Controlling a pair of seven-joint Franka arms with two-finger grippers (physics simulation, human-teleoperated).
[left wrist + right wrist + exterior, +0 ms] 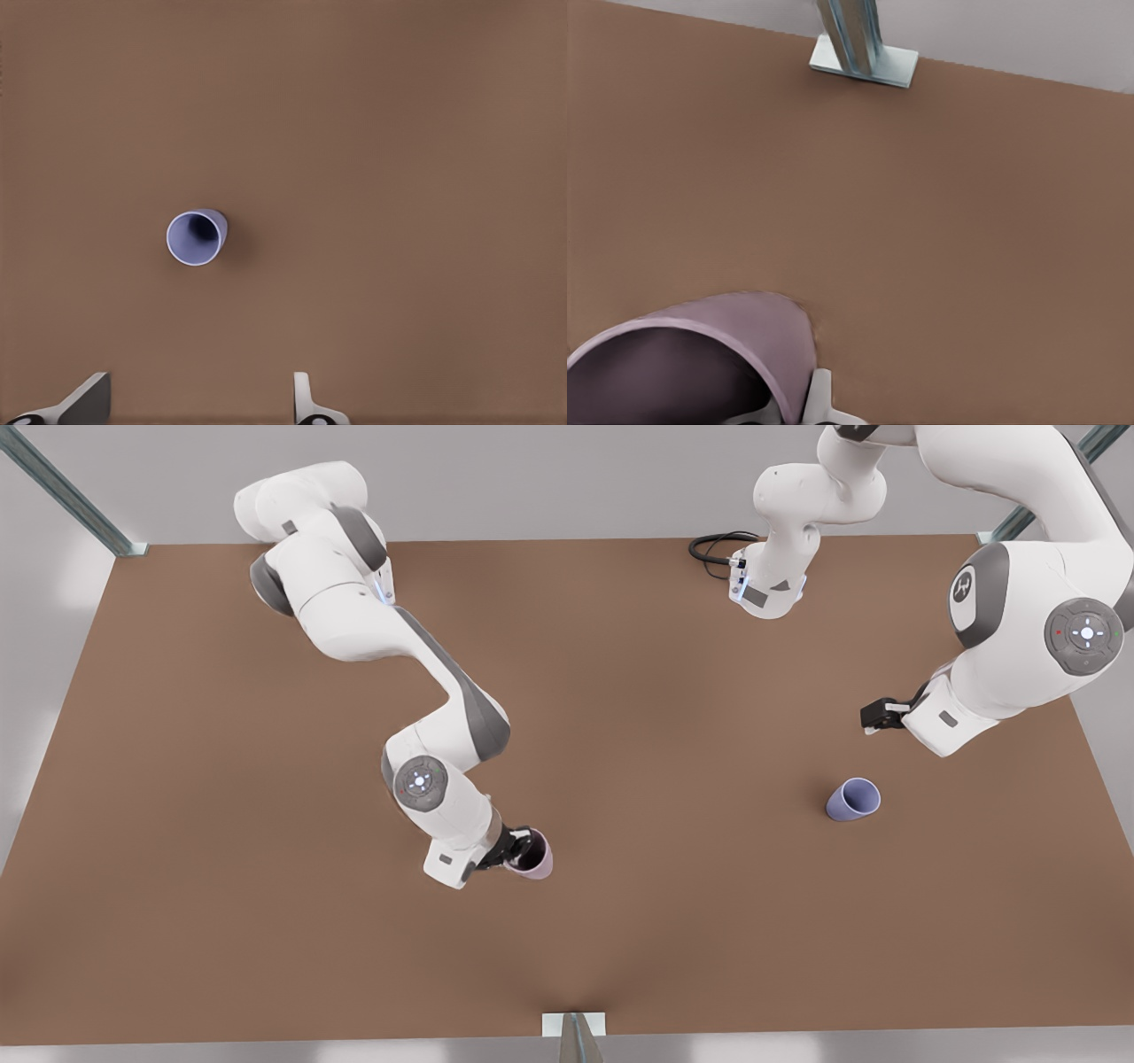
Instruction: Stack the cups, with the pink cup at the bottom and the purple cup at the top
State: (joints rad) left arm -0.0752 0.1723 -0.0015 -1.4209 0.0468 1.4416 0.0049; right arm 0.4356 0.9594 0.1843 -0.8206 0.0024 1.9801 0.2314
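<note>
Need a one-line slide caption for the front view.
Right pincer grips the pink cup's rim; left pincer hangs open above the purple cup.

Soft, even overhead light, faint shadows under the arms, no glare.

We see right gripper (516, 854) low over table, arm bent, fingers pinching pink cup (534, 856) rim. Left gripper (873, 716) hovers high, fingers (306, 403) spread apart.
</note>
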